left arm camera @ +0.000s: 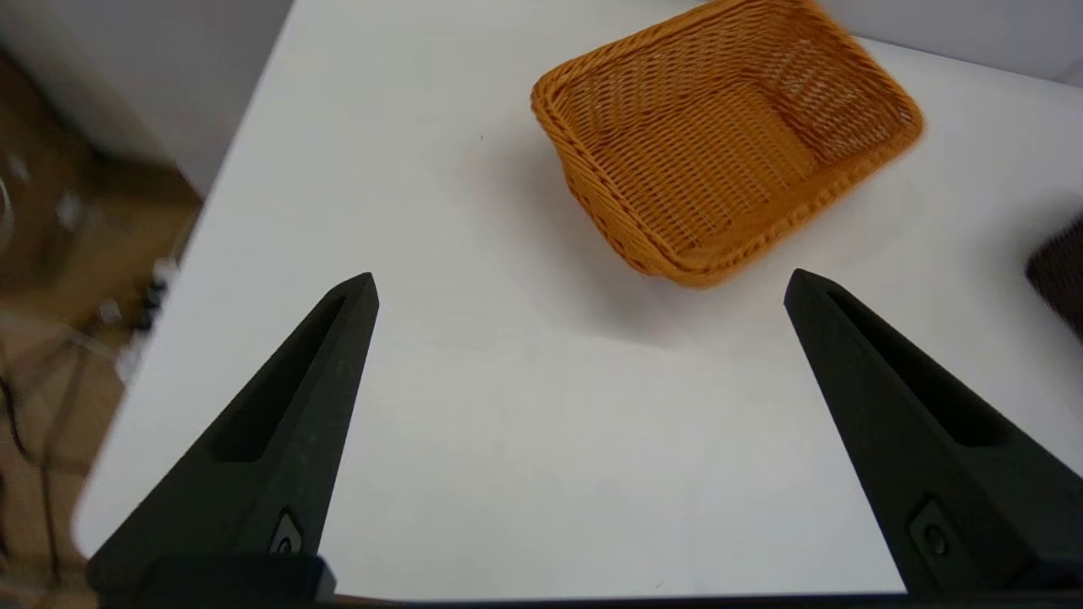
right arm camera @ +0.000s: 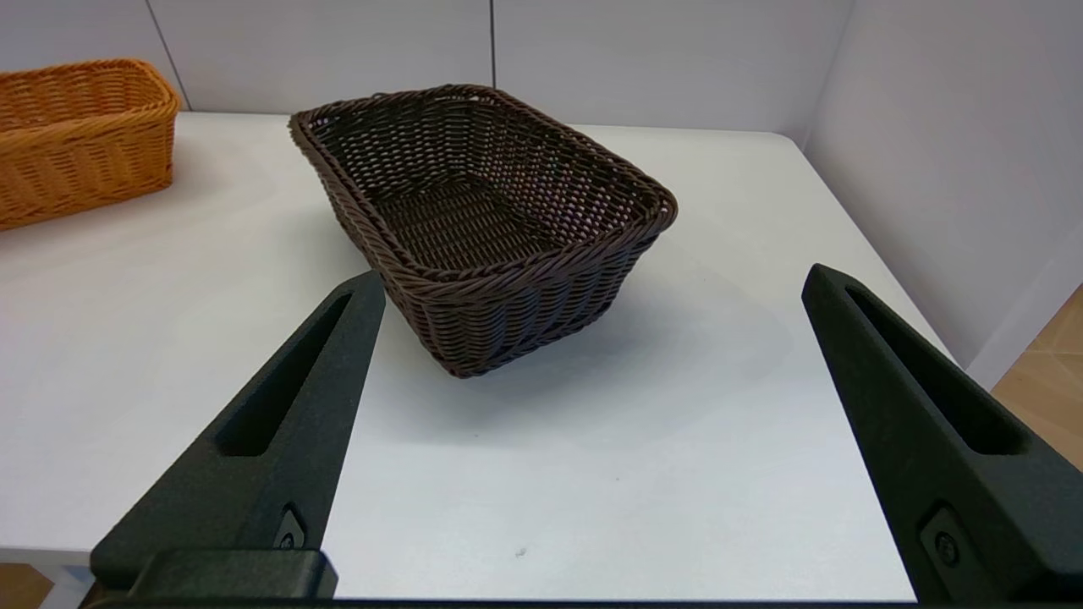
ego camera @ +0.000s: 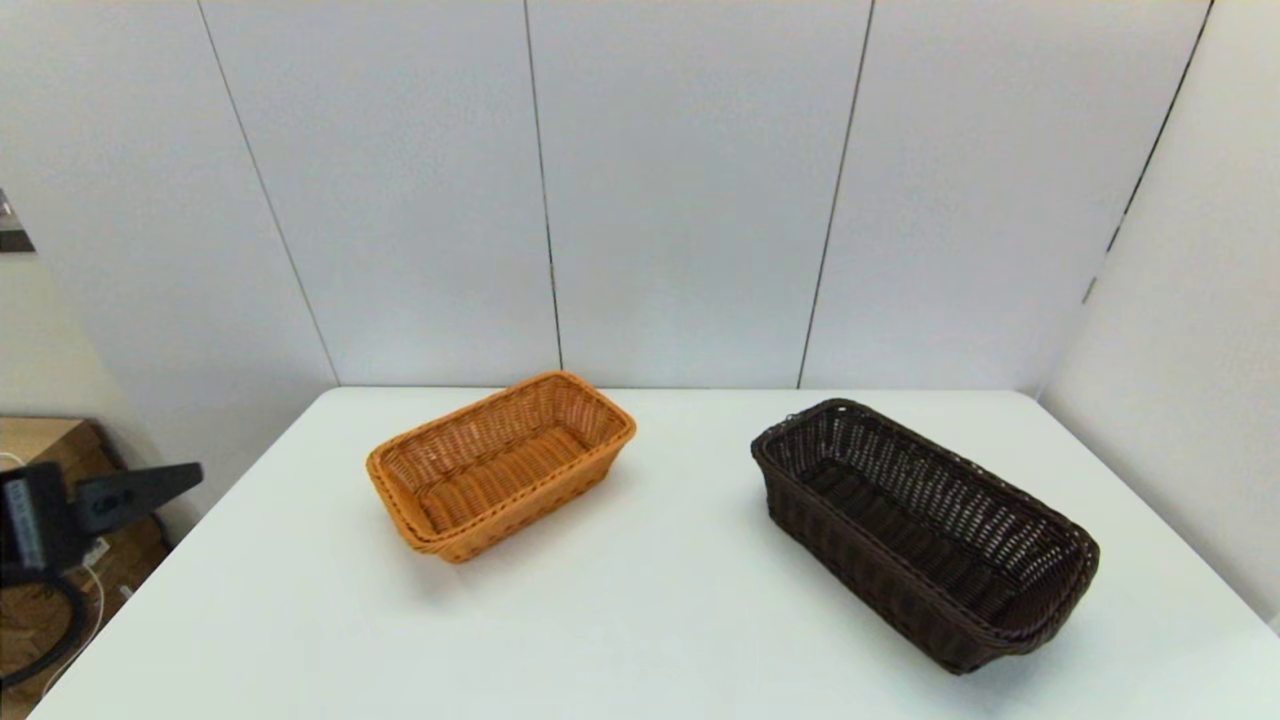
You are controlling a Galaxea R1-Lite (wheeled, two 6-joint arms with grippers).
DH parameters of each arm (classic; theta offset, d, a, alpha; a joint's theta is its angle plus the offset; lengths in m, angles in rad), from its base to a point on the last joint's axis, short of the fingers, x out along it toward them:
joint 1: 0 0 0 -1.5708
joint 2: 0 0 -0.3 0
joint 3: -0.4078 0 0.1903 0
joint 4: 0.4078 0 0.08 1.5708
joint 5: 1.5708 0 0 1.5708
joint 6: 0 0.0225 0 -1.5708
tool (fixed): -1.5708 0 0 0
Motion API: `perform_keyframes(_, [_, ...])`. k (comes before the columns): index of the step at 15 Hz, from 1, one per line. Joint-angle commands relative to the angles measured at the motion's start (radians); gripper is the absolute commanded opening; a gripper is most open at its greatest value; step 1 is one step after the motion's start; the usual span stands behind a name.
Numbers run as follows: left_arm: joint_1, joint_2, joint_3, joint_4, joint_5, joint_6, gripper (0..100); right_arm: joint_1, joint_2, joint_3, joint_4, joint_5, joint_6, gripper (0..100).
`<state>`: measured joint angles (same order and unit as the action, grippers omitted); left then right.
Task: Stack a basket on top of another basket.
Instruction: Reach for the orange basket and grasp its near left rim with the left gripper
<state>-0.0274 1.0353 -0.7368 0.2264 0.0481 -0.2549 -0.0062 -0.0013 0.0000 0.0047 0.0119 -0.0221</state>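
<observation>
I'm working in what looks like a lab test cell: a plain white table (ego camera: 640,620) boxed in by bare white partition panels (ego camera: 680,190) along its far and right edges, wooden flooring (ego camera: 60,450) past its left edge.

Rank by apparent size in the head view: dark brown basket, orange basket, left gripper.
1. Dark brown basket, largest as it looks, though it lies nearer the camera, so true size against the orange one is unsure.
2. Orange basket.
3. Left gripper, only partly in view at the table's left edge.
</observation>
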Motion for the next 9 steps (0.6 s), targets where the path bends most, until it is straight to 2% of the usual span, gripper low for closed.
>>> perform_keyframes(1, [-0.126,0.546,-0.271,0.022,0.176,-0.386,100,0.0,0.001,0.0,0.0,0.0,-0.001,100])
perform_keyframes(4, [-0.146,0.746,-0.457,0.171,0.174,-0.538,100,0.0,0.001,0.0,0.0,0.0,-0.001,100])
perform_keyframes(9, [-0.236,0.944,-0.608,0.2,0.173,-0.636,100,0.0,0.001,0.0,0.0,0.0,-0.002,100])
